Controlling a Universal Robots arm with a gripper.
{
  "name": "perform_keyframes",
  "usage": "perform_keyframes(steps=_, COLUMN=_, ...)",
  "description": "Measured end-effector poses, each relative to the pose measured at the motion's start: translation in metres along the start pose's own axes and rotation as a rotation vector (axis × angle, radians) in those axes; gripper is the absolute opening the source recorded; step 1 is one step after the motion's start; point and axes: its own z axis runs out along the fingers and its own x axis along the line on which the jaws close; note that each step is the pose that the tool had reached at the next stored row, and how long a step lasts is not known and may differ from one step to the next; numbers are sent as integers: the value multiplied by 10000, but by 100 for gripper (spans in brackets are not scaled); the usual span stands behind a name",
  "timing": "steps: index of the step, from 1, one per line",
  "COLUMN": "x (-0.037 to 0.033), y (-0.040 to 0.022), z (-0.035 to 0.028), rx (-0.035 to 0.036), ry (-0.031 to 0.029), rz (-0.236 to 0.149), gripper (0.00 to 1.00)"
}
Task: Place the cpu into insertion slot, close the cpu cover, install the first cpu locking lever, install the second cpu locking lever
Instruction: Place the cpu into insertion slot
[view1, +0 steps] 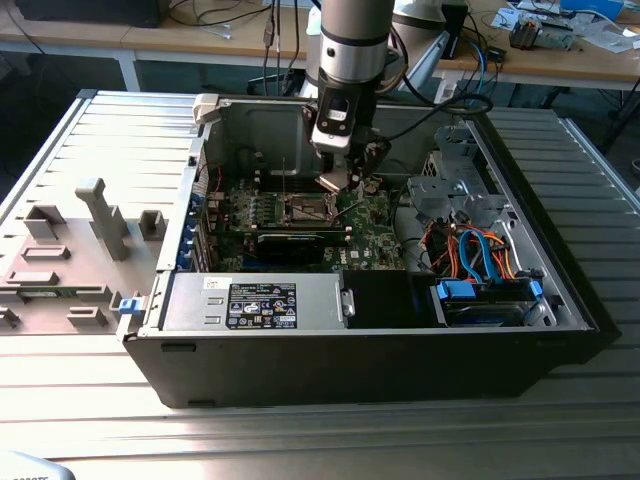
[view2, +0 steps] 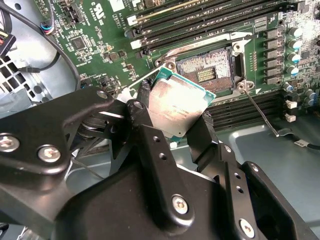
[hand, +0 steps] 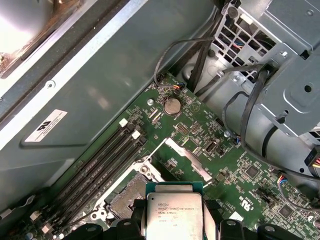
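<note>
You had the black two-finger hand (view2: 172, 119) clenched on opposite edges of the flat square silver-topped cpu (view2: 180, 102), tilted just beside the uncovered dark-centred, metal-rimmed square insertion slot (view2: 207, 70), apparently to leave its underside free for seating.

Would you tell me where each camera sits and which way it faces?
Exterior view: off the arm, raised, looking down into the open case; the arm and gripper show over the motherboard.
First wrist view: on the wrist, facing along the fingers to the cpu and the motherboard beyond.
Second wrist view: on the wrist, from another side, facing past the fingers to the cpu and the slot.
Shared: both wrist views show the gripper shut on the cpu, close to the open slot.
</note>
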Motion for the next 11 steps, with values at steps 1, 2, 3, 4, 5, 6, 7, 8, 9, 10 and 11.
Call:
perform_keyframes(steps=1, x=0, y=0, z=1, rx=-1, ry=-3, rz=35, gripper=54)
perform_keyframes(steps=2, x=0, y=0, z=1, rx=-1, ry=-5, rz=63, gripper=54)
perform_keyframes(steps=3, x=0, y=0, z=2, rx=-1, ry=-6, rz=81, gripper=54)
perform_keyframes(steps=4, x=0, y=0, z=2, rx=-2, ry=-7, rz=111, gripper=54)
perform_keyframes(steps=5, x=0, y=0, z=3, rx=-2, ry=-9, rz=141, gripper=54)
perform_keyframes(steps=6, x=0, y=0, z=3, rx=-3, ry=-11, rz=170, gripper=54)
perform_keyframes(steps=7, x=0, y=0, z=3, rx=-4, ry=-13, rz=191, gripper=54)
perform_keyframes(steps=8, x=0, y=0, z=4, rx=-4, ry=-14, rz=208, gripper=54)
perform_keyframes(steps=9, x=0, y=0, z=4, rx=-4, ry=-16, rz=231, gripper=54)
perform_keyframes(steps=10, x=0, y=-1, z=4, rx=-5, ry=-17, rz=249, gripper=54)
perform_keyframes(steps=11, x=0, y=0, z=5, rx=-5, ry=-18, rz=277, gripper=54)
